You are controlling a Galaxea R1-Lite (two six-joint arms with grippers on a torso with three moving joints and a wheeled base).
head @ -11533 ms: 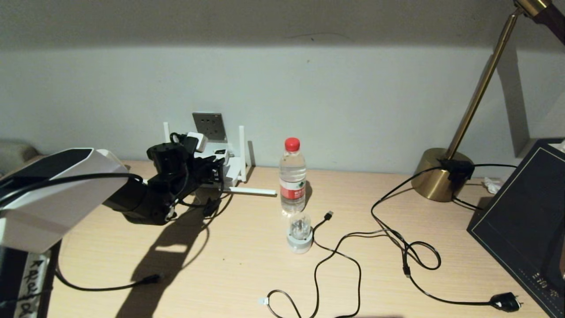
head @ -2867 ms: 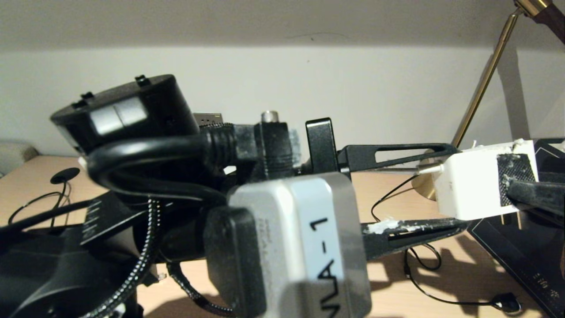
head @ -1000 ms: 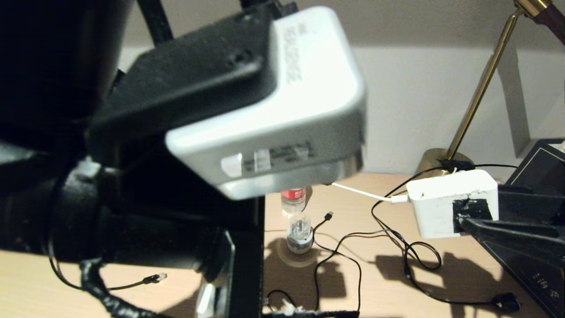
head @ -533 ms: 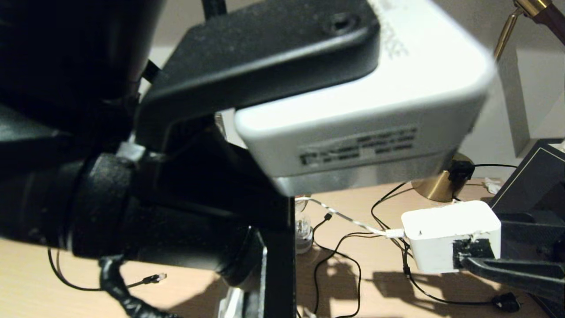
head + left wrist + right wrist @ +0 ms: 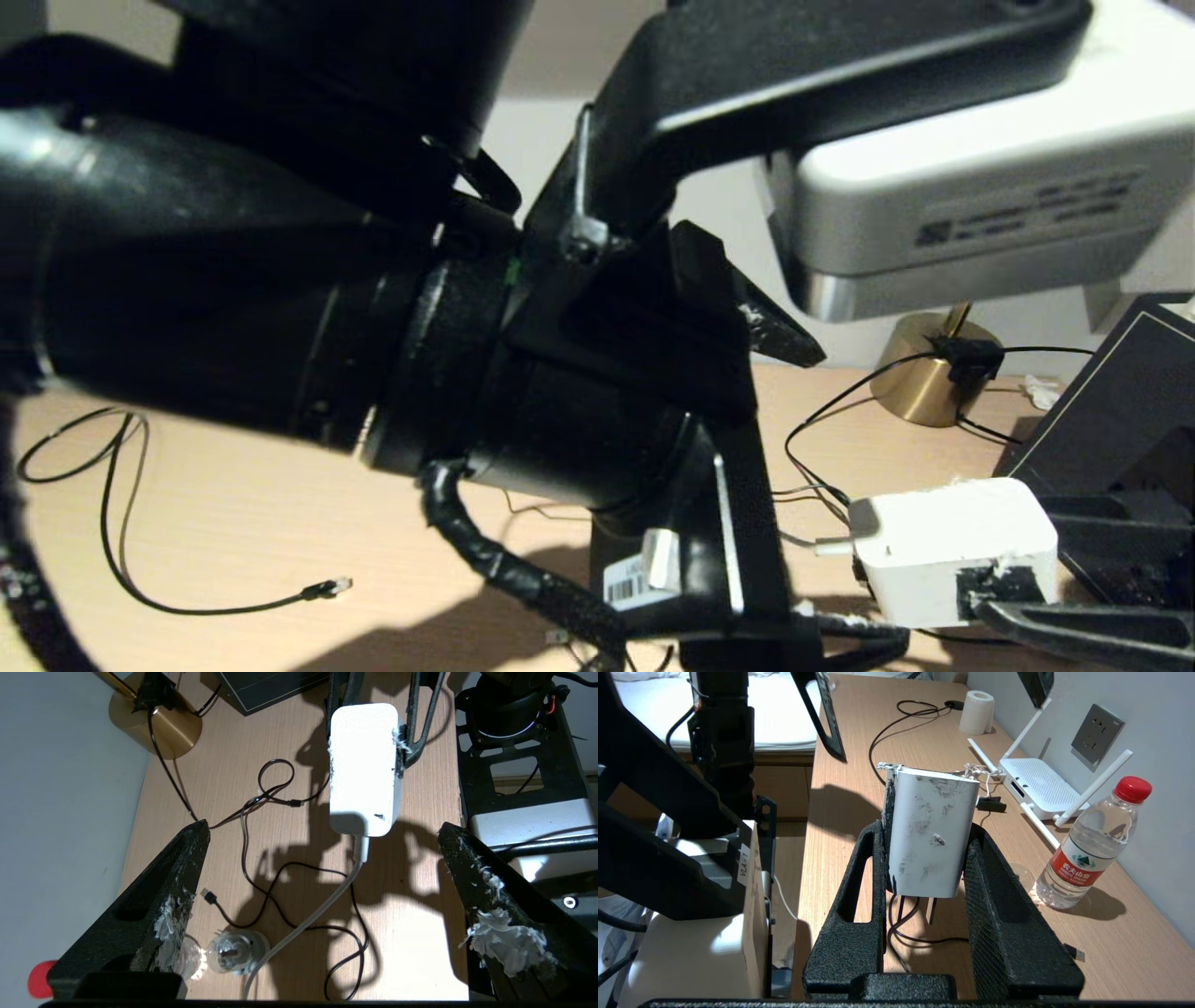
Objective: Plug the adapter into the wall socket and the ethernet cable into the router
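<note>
My right gripper (image 5: 927, 830) is shut on the white adapter (image 5: 930, 833), which it holds above the table with the two prongs pointing back at the wrist. In the head view the adapter (image 5: 943, 541) hangs at the lower right with its white cord running left. My left gripper (image 5: 322, 826) stands wide open and empty, facing the adapter (image 5: 364, 760) from a short way off. The router (image 5: 1038, 784) lies by the wall under the grey wall socket (image 5: 1097, 732). The ethernet cable (image 5: 187, 607) lies on the table at the left, its connector (image 5: 329, 588) free.
The left arm (image 5: 280, 308) blocks most of the head view. A water bottle (image 5: 1092, 849) stands next to the router. A round clear plug (image 5: 233, 952), a black USB cable (image 5: 208, 897), the brass lamp base (image 5: 924, 373), a dark box (image 5: 1111, 411) and a paper roll (image 5: 976, 711) share the table.
Over the last second the adapter in my right gripper has sunk lower. The left arm has swung up and to the right across the head view, away from the router.
</note>
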